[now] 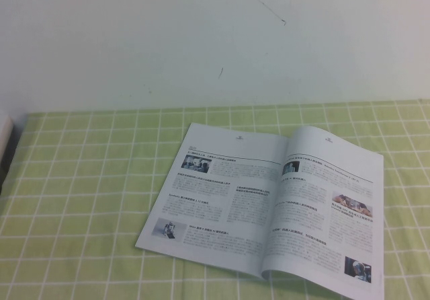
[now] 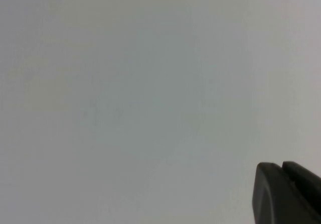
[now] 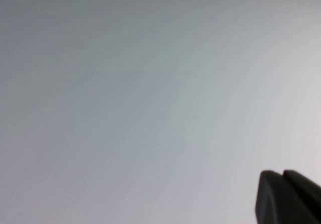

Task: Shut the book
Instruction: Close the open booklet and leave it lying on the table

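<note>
First, from the high view, the book [image 1: 269, 206] lies open and face up on the green checked tablecloth [image 1: 80, 199], right of the table's middle and close to the robot's side. Its near right corner runs off the edge of the picture. The spine runs from the far side toward the near side, leaning slightly to the left as it comes nearer. The left page lies flat on the cloth, while the right page bows upward from the spine before settling down at its outer edge. Both pages carry columns of small print and several small photographs. Behind the table stands a white wall [image 1: 201, 38] with a faint dark mark [image 1: 283, 22] and a short scratch [image 1: 220, 72] lower down. Next, in the left wrist view, the left gripper [image 2: 288, 194] shows only as a dark, blocky piece in one corner, set against a plain pale surface that fills everything else. Whether it is spread or pressed together cannot be told from so little of it. Last, the right wrist view is much the same: the right gripper [image 3: 288, 196] appears as a dark piece in one corner before a plain pale grey surface, and its state cannot be told either. Both are well apart from the book.
</note>
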`<action>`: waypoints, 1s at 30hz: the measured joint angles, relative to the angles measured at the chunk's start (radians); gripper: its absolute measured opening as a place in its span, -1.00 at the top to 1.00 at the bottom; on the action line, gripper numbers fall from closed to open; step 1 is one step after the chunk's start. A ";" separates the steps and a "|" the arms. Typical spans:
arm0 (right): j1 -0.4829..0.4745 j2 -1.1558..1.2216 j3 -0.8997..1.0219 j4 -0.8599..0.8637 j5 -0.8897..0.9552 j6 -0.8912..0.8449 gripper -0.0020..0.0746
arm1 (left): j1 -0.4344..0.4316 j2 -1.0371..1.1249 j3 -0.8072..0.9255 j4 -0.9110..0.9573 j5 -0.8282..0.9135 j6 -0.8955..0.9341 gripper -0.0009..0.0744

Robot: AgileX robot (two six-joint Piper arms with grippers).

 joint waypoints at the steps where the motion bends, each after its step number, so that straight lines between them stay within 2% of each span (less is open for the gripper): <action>1: 0.000 0.000 -0.062 0.000 0.132 0.000 0.95 | 0.000 0.000 0.000 0.000 0.008 -0.021 0.98; 5: 0.000 0.032 -0.266 0.000 0.544 0.000 0.95 | 0.000 0.000 0.000 -0.002 0.016 -0.095 0.98; 9: 0.000 0.162 -0.418 0.004 0.879 0.000 0.95 | 0.000 0.000 0.000 -0.006 0.036 -0.120 0.98; 12: 0.000 0.287 -0.466 0.056 1.082 -0.051 0.95 | 0.000 0.000 0.000 -0.006 0.146 -0.167 0.98; 14: 0.000 0.380 -0.472 0.144 1.143 -0.151 0.95 | 0.000 0.000 -0.026 0.006 0.317 -0.203 0.98; 17: 0.000 0.511 -0.474 0.379 1.203 -0.423 0.95 | 0.000 0.006 -0.134 0.059 0.509 -0.230 0.98; 23: 0.002 0.832 -0.484 0.769 1.281 -0.862 0.95 | 0.000 0.129 -0.367 0.119 0.767 -0.233 0.98; 27: 0.020 1.060 -0.493 0.925 1.256 -1.078 0.95 | 0.000 0.269 -0.430 0.051 0.847 -0.144 0.99; 30: 0.082 1.211 -0.510 1.021 1.183 -1.171 0.95 | 0.000 0.358 -0.428 -0.027 0.844 -0.123 0.98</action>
